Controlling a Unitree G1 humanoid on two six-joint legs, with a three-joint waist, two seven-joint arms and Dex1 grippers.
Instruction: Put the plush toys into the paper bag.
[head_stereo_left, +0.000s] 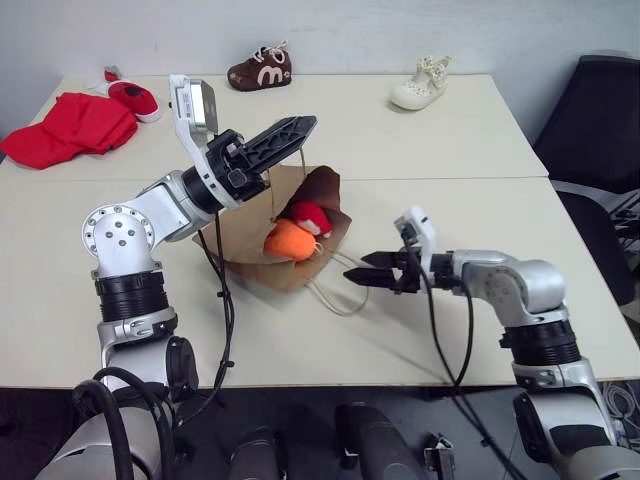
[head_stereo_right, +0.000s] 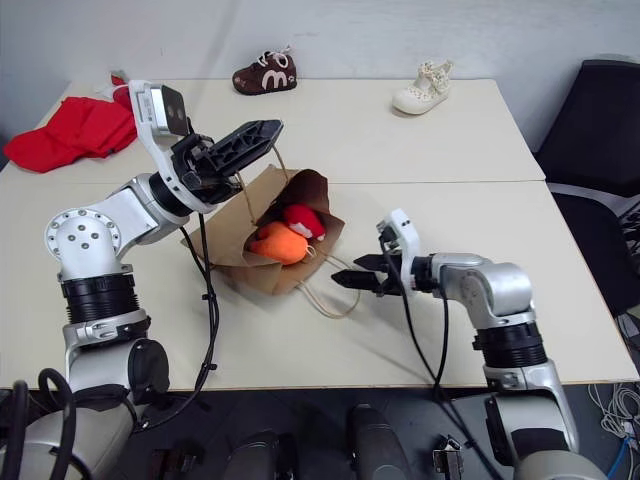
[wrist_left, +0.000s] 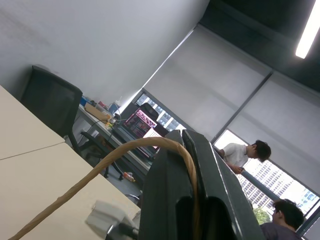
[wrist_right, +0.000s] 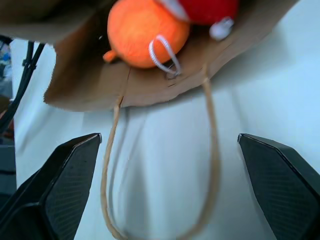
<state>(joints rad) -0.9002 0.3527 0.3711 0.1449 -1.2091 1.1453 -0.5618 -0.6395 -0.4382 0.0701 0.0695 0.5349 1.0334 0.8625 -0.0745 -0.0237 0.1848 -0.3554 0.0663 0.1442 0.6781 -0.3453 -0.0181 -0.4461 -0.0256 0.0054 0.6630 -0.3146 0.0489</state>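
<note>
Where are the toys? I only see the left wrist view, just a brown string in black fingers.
Observer: Both plush toys sit in the mouth of the paper bag: the orange one in front, the red one behind it.
Operator: What is my string?
Observer: It is one of the bag's handles. The left end effector is shut on it and holds that side of the bag up.
Operator: Where is the other arm?
Observer: The right end effector is open and holds nothing, just outside the bag's mouth, over the other handle lying on the table.
</note>
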